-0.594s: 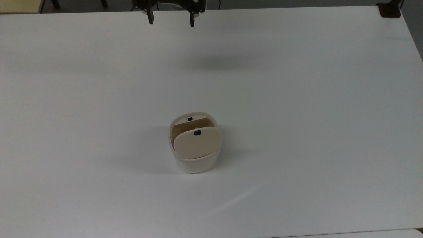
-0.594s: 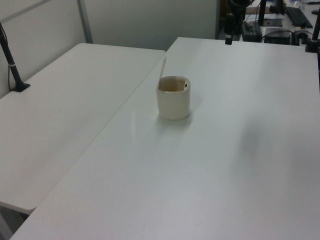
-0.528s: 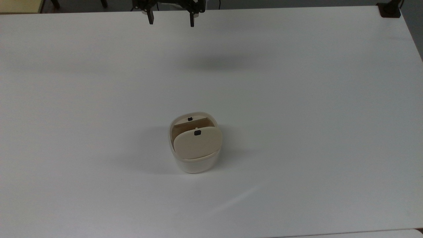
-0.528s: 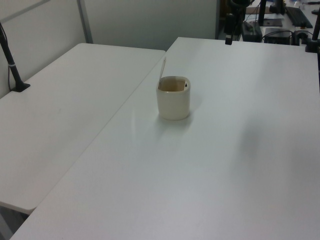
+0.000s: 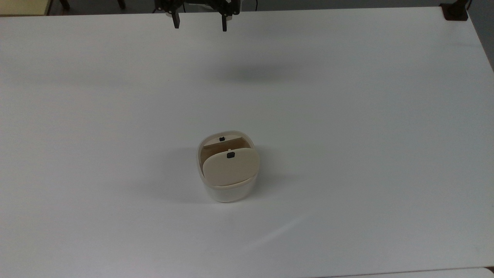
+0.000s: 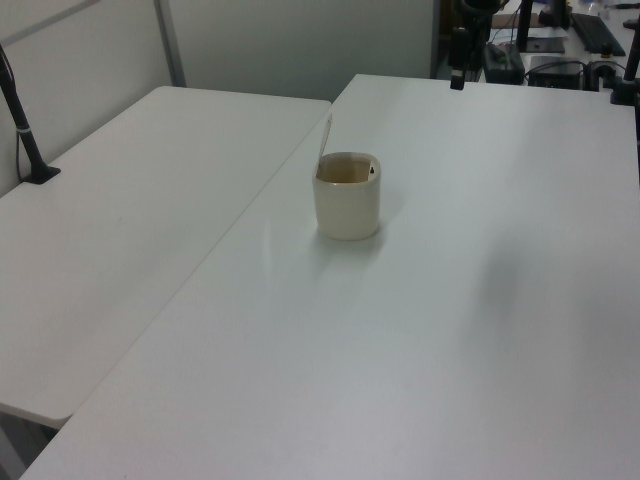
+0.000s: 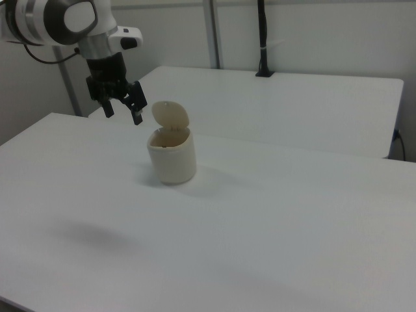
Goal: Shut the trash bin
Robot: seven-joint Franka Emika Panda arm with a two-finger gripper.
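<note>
A broad white matte table (image 5: 347, 116) fills the foreground, and a second white table (image 6: 130, 230) butts against its edge. Plain pale walls (image 7: 325, 32) stand behind, with grey metal upright posts (image 7: 212, 32). A black pole on a clamp base (image 7: 262, 39) stands on the second table's far edge. Lighting is soft and even.

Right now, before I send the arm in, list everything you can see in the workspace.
trash bin: one, cream-white tub, standing near the middle of the near table.
lid: one, beige, raised upright above the bin's opening, so the bin is open; small black square mark near its free edge.
table: two, white; the bin's table, and a second one butted against it, on the left view's left.
black pole: one, clamped to the second table's far edge in the right view.
arm: one, white and black, above the table.
gripper: one, black, open, in the air, apart from the bin.
</note>
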